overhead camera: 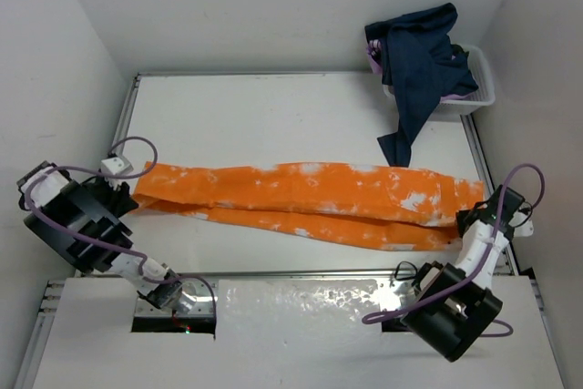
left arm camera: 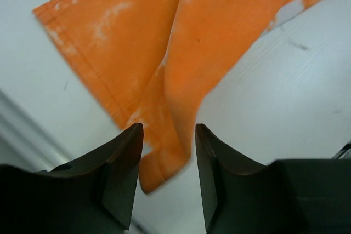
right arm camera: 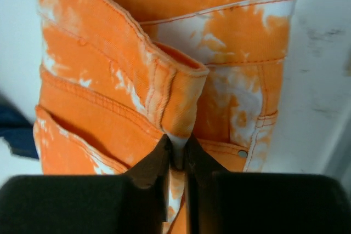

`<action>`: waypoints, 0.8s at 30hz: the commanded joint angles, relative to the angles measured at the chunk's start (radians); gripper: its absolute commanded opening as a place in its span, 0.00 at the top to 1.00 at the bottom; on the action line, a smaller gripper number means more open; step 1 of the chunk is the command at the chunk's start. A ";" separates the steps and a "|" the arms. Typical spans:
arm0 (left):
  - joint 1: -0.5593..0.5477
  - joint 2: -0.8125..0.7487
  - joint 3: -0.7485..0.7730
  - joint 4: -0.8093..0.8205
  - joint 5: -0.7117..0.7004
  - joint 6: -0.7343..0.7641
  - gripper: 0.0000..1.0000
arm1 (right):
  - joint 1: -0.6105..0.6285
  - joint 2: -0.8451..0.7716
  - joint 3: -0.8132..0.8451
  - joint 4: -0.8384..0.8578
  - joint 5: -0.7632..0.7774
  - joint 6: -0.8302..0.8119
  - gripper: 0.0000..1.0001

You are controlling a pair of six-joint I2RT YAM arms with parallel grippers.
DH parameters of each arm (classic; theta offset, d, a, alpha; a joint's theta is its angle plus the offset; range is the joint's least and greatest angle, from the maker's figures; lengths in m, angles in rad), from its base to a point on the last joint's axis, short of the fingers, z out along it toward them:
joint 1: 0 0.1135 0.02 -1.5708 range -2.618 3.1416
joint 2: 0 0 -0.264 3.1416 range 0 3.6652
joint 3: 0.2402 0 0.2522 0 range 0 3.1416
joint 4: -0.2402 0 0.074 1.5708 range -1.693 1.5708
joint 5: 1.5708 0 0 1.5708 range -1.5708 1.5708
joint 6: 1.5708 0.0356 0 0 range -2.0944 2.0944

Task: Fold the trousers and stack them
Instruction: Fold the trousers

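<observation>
1. Top external view: the trousers (overhead camera: 310, 199) lie stretched across the middle of the table (overhead camera: 273, 116), reaching nearly from its left edge to its right edge. The legs lie one on the other, with the cuffs at the left and the waist at the right.
2. Left wrist view: at bottom centre the left gripper (left arm camera: 167, 135) has its jaws partly open. A rounded, folded cuff end lies in the gap between them and nearly fills it. I cannot tell whether the pads press the cloth.
3. Right wrist view: the right gripper (right arm camera: 176, 154) has its jaws almost together, pinching a raised fold of the waistband. The fold stands up as a ridge above the flat cloth.
4. At the upper right of the top view, a white basket (overhead camera: 483, 90) holds a dark blue garment (overhead camera: 419, 61). The garment spills over the rim, and its tail ends just above the trousers' upper edge.
</observation>
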 commanded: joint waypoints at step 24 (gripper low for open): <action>-0.111 -0.042 0.213 -0.016 -0.226 -0.471 0.46 | 0.931 0.287 0.807 -0.150 -0.022 -0.908 0.38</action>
